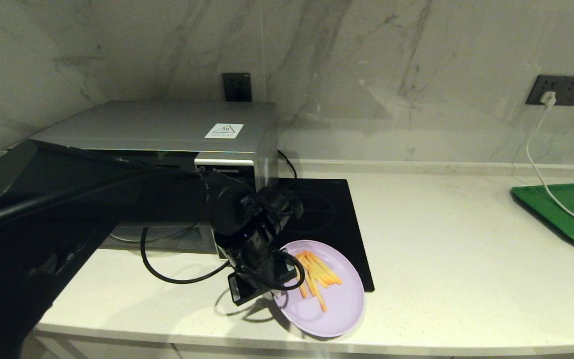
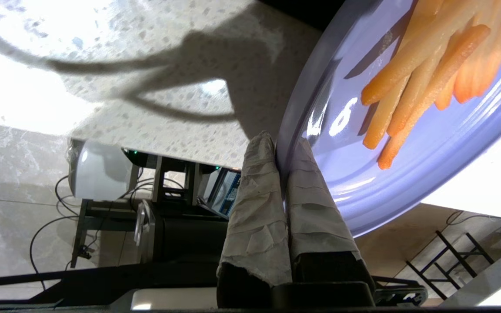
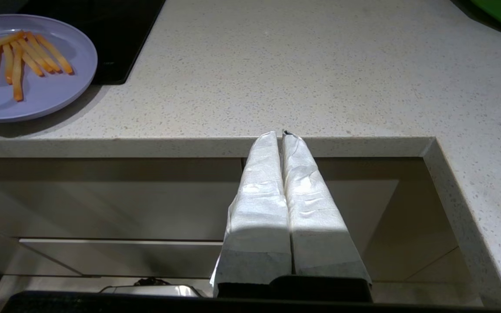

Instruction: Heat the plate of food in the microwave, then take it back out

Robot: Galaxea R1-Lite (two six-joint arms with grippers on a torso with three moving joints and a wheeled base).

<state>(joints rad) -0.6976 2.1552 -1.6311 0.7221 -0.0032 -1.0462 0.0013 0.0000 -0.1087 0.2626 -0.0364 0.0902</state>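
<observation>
The lilac plate (image 1: 337, 304) with orange-yellow fries (image 1: 317, 276) sits at the counter's front edge, its far rim over the hob's corner. My left gripper (image 1: 276, 293) is shut on the plate's left rim. In the left wrist view the taped fingers (image 2: 255, 191) pinch the plate (image 2: 407, 174) at its rim, one inside and one outside. I cannot tell whether the plate is lifted or resting. The silver microwave (image 1: 157, 124) stands behind; my left arm hides most of its front, and a dark panel, seemingly its open door, juts from its left corner. My right gripper (image 3: 282, 134) hangs shut and empty below the counter edge.
A flat black hob (image 1: 337, 219) lies right of the microwave. A green tray (image 1: 571, 214) sits at the far right, with a white cable (image 1: 541, 164) running over it from a wall socket (image 1: 558, 89). Bare counter lies between the hob and the tray.
</observation>
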